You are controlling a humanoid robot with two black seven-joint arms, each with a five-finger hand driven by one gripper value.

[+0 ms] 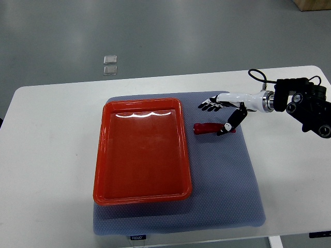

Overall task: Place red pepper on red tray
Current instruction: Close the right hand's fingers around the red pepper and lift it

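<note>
A long red pepper (208, 128) lies on the grey mat just right of the red tray (103, 170), which holds nothing. My right hand (217, 113) reaches in from the right and hovers over the pepper. Its fingers (208, 106) are spread flat toward the tray. The thumb (230, 123) hangs down and touches or nearly touches the pepper's right end. The hand holds nothing. The left arm is out of view.
The grey mat (227, 191) covers the middle of the white table (46, 155). Two small clear squares (110, 64) lie on the floor beyond the table's far edge. A black cable (257, 75) loops above my right wrist.
</note>
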